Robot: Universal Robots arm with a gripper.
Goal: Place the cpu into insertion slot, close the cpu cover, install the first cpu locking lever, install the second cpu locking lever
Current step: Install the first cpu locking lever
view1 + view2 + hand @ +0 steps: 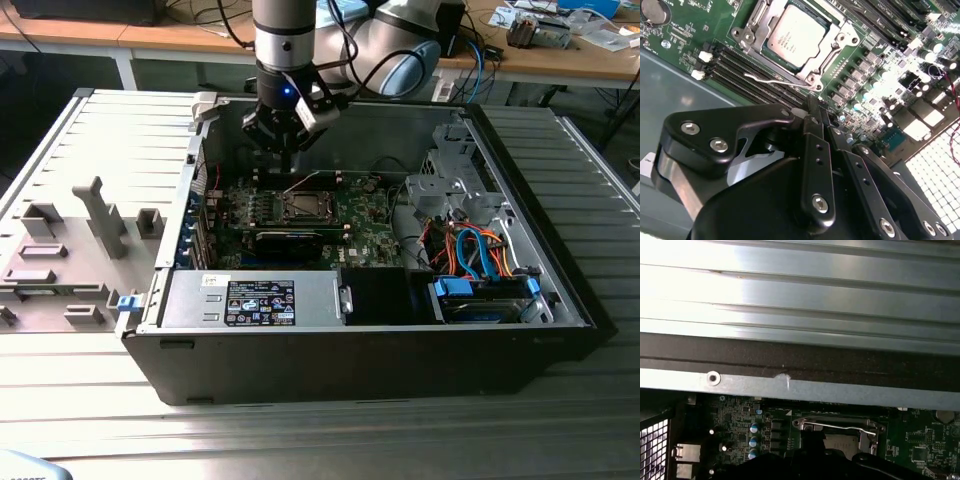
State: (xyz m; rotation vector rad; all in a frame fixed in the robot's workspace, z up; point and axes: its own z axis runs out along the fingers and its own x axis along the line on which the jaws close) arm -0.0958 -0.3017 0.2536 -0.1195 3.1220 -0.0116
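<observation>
Cpu seated in insertion slot; cpu cover down.

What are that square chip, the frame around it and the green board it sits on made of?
The cpu looks like dull brushed metal on top, pale grey with a soft sheen. The cpu cover seems bare stamped steel, shinier, with bright glints. The green board is probably glossy lacquered circuit laminate, dotted with solder points.

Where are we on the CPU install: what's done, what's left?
Done: the cpu is seated, with the cpu cover down around it. In hand: nothing; the gripper hangs shut just beside them, near a wire locking lever that looks unlatched. Left: apparently the levers; I cannot confirm that either is hooked.
</observation>
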